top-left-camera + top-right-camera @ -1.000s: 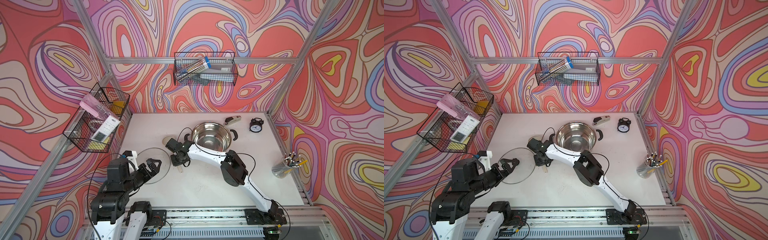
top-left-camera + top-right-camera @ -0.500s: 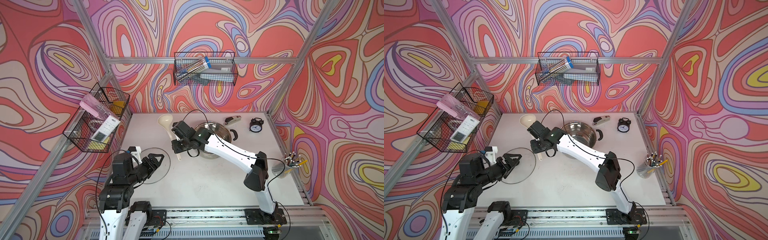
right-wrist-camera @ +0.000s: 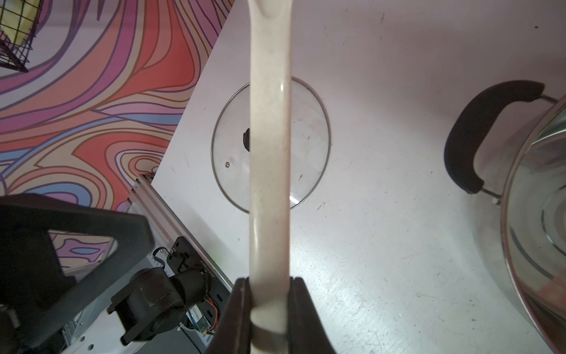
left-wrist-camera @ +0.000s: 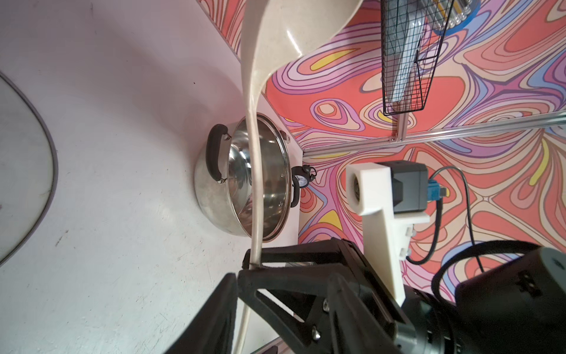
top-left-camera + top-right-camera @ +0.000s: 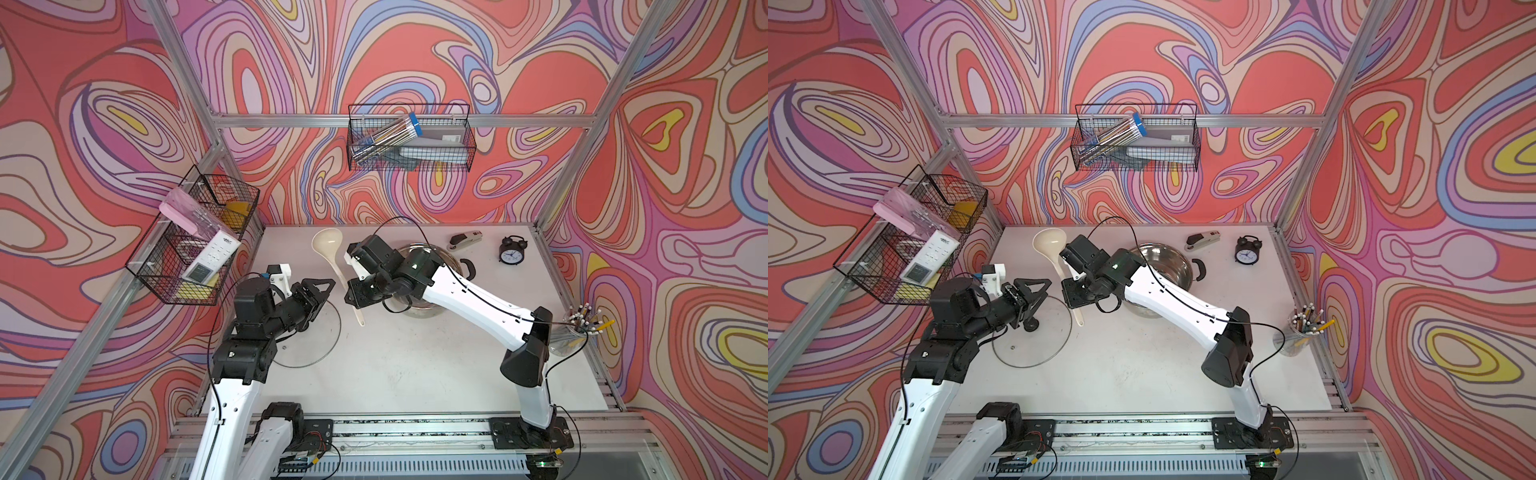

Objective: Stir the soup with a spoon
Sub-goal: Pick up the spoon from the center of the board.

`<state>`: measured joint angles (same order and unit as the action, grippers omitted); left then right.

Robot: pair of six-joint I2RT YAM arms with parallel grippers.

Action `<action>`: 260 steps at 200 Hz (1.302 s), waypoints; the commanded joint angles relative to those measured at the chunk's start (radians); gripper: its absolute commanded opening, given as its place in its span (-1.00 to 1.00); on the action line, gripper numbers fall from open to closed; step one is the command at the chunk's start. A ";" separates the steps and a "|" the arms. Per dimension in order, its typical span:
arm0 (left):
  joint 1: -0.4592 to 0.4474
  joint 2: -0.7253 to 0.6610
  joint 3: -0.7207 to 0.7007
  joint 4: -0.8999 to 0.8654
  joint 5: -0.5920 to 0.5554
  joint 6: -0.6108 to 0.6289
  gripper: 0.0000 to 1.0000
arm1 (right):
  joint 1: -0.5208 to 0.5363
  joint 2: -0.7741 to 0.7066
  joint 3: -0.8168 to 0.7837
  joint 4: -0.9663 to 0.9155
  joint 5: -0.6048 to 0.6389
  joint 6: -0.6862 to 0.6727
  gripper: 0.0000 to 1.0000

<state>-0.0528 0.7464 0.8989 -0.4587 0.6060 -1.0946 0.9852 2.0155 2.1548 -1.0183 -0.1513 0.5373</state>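
My right gripper (image 5: 352, 296) (image 3: 269, 294) is shut on the slim handle of the spoon (image 5: 328, 247) (image 5: 1049, 242) (image 3: 269, 153), a cream ladle. It holds the ladle tilted above the table, with the bowl toward the back wall and the tail just right of the glass lid (image 5: 311, 340) (image 3: 306, 138). The steel pot (image 5: 451, 259) (image 5: 1167, 259) (image 4: 214, 196) stands just right of the ladle, partly hidden by the right arm. No soup shows in its shiny inside. My left gripper (image 5: 326, 289) (image 5: 1044, 286) (image 4: 237, 275) hovers over the lid's far edge beside the handle, jaws narrowly apart and holding nothing.
A stapler (image 5: 465, 240) and a black alarm clock (image 5: 511, 251) lie at the back right. A glass of pencils (image 5: 573, 332) stands by the right edge. Wire baskets hang on the left wall (image 5: 195, 245) and the back wall (image 5: 409, 137).
The right gripper has lifted the ladle off the table beside the lid and swung its bowl up toward the back. The left gripper's jaws have narrowed and it has risen slightly.
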 commanded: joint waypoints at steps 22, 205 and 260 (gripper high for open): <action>-0.073 0.014 -0.019 0.084 -0.062 -0.018 -0.07 | 0.012 -0.018 0.052 0.005 -0.023 0.030 -1.00; -0.078 -0.004 -0.068 0.124 -0.068 -0.056 -0.63 | 0.062 -0.048 0.063 0.025 -0.028 0.057 -1.00; -0.081 -0.001 -0.081 0.171 -0.068 -0.111 -0.95 | 0.061 -0.065 0.056 0.033 -0.010 0.053 -1.00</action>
<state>-0.1257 0.7532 0.8265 -0.3637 0.5243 -1.1629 1.0393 1.9987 2.1956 -1.0153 -0.1711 0.5949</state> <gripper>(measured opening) 0.093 0.187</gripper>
